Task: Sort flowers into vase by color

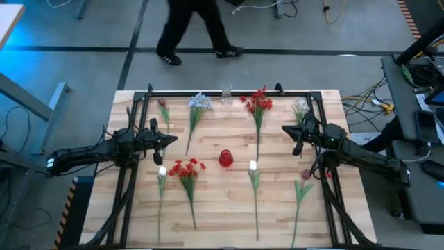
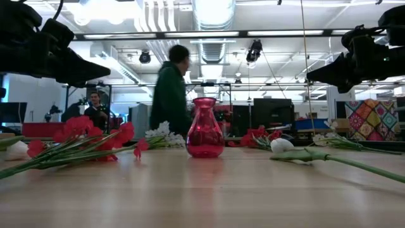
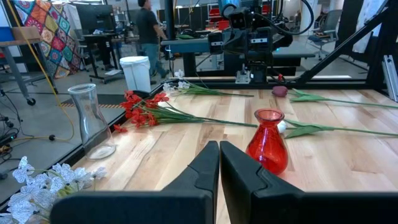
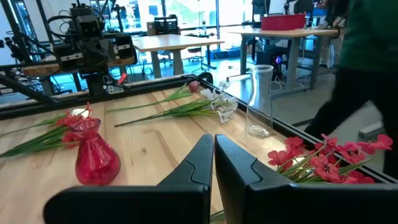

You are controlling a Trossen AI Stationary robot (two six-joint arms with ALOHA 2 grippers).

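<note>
A red vase (image 1: 225,158) (image 2: 204,130) stands upright at the table's middle. A clear glass vase (image 1: 227,92) (image 3: 90,121) stands at the far edge. Flowers lie flat around them: a pale-blue blossom (image 1: 200,102), red clusters (image 1: 258,103) (image 1: 186,168), a dark pink bud (image 1: 162,104), white blossoms (image 1: 300,107), white buds (image 1: 253,165) and a pink tulip (image 1: 306,173). My left gripper (image 1: 171,141) (image 3: 219,162) hovers shut at the left, pointing level at the red vase. My right gripper (image 1: 286,130) (image 4: 213,155) hovers shut at the right, facing it.
Black frame rails (image 1: 229,92) run along the table's far, left and right sides. A person (image 1: 198,31) walks on the floor beyond the far edge. Bare wood lies between the red vase and the near edge.
</note>
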